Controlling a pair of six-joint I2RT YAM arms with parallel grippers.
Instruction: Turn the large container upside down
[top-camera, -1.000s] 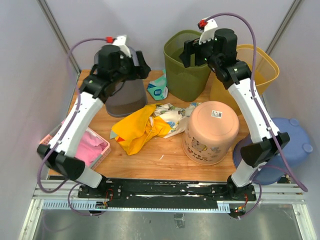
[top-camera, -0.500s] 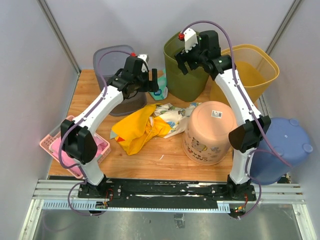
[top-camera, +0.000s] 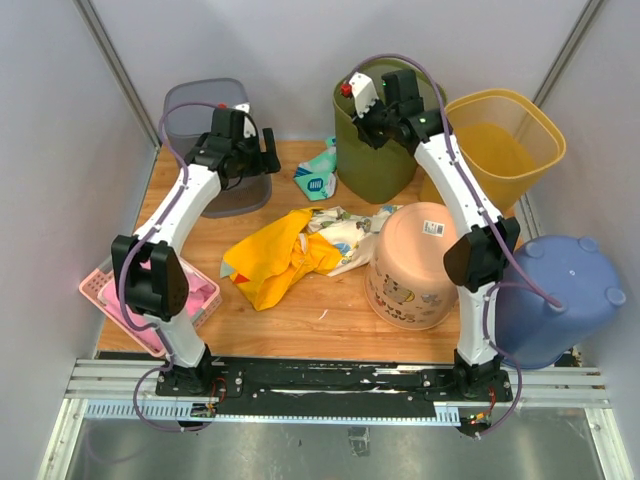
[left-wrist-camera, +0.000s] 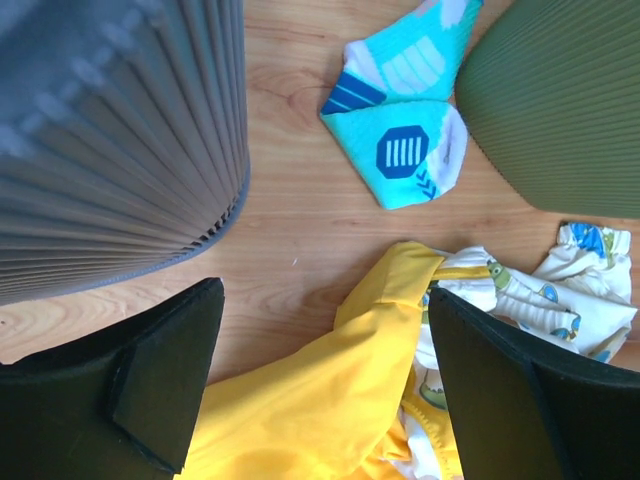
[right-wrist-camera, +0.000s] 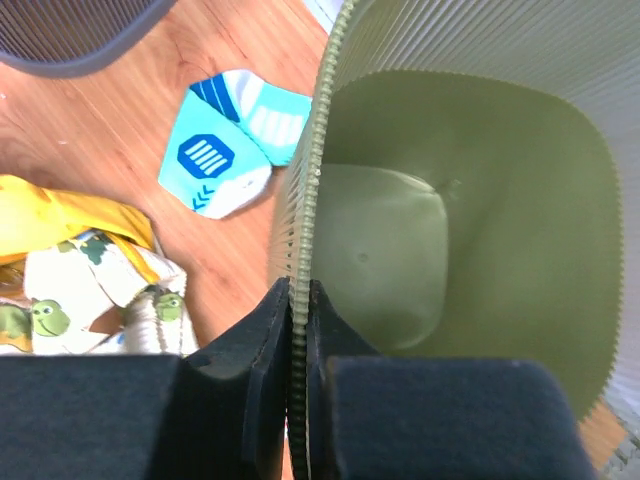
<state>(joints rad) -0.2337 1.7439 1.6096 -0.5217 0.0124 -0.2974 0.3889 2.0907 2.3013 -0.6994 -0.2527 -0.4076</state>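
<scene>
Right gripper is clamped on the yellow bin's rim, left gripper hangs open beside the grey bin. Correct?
Not quite. The right gripper is clamped on the green bin's rim, not the yellow one's; the right wrist view shows it. The left gripper does hang open beside the grey bin.

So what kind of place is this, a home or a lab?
Probably a robot test cell: left arm and right arm bolted to a metal rail, plain grey walls around the wooden table, and props like the green bin.
</scene>
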